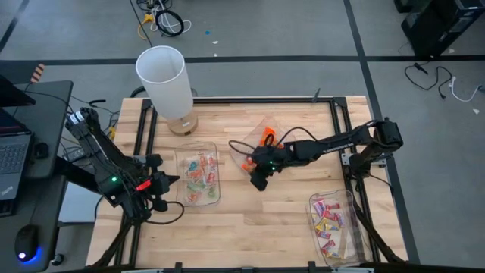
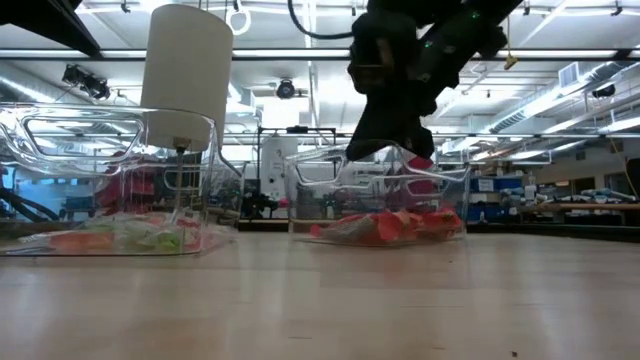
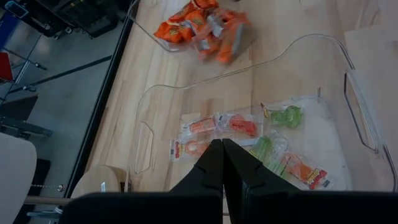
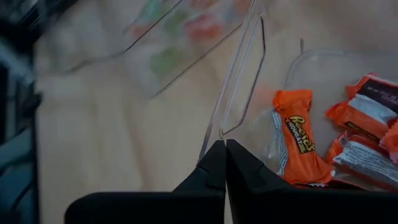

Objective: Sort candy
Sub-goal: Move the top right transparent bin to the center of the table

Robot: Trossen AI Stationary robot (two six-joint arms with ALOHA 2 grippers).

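Pink-yellow candy (image 1: 329, 221) only in high view; right gripper (image 4: 224, 146) holding clear tray of orange candy, left gripper (image 3: 222, 146) closed, empty.

"Reese's" in yellow letters, readable on one orange wrapped candy (image 4: 297, 134) lying in the clear tray (image 4: 323, 62), seen in the right wrist view. Smaller print below the brand name too fine to make out. Printing on the other wrappers in all views blurred or too small to read. No other legible labels, numbers or signs.
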